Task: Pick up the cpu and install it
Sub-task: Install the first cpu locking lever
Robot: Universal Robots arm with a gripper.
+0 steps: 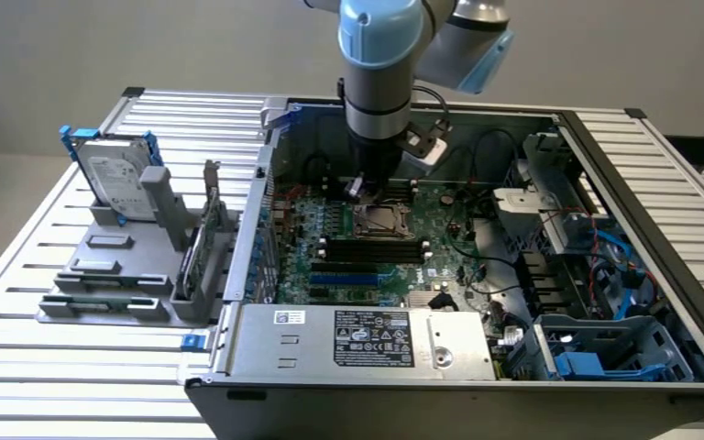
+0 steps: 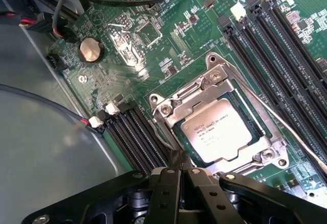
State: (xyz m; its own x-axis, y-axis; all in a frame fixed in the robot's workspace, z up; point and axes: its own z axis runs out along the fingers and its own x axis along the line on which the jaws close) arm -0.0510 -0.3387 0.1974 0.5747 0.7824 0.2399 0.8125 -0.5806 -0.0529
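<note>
The cpu (image 2: 217, 132), a flat silver-grey square with small print, lies flat inside the dark socket, ringed by the socket's metal frame (image 2: 204, 83). My gripper (image 2: 180, 172) is shut, its black fingers pressed together just off the socket's edge. A thin metal bar of the socket runs up to the fingertips; I cannot tell whether it is gripped. In the exterior view the gripper (image 1: 356, 190) hangs inside the open computer case, just behind the socket (image 1: 383, 220) on the green motherboard.
Black memory slots (image 1: 374, 249) lie in front of the socket, and the power supply (image 1: 365, 335) is at the case's front. Cables and drive cages fill the exterior view's right. A hard drive (image 1: 117, 174) stands in a grey holder on the exterior view's left.
</note>
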